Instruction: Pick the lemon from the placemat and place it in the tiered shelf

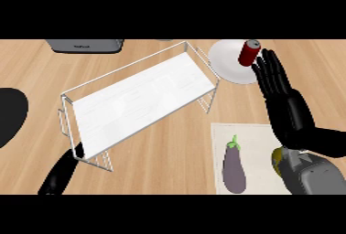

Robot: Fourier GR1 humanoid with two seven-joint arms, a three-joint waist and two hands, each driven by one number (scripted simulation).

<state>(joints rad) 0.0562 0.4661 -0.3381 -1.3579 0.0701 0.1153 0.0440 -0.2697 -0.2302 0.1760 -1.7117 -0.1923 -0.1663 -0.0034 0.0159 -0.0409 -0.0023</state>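
A beige placemat (260,137) lies at the lower right with a purple eggplant (234,169) on it. A yellow-olive round shape, apparently the lemon (277,157), peeks out at the mat's right side, mostly hidden under my right forearm. My right hand (287,107) is open, its fingers straight and pointing away from me, above the mat's far edge and beyond the lemon. The white wire tiered shelf (138,98) stands tilted across the middle of the counter. My left hand (61,173) rests open at the lower left, fingertips by the shelf's near corner.
A white plate (228,64) with a red can (249,52) on it sits behind the shelf's right end, just by my right fingertips. A grey appliance (84,45) stands at the back left. A black rounded object (10,116) lies at the left edge.
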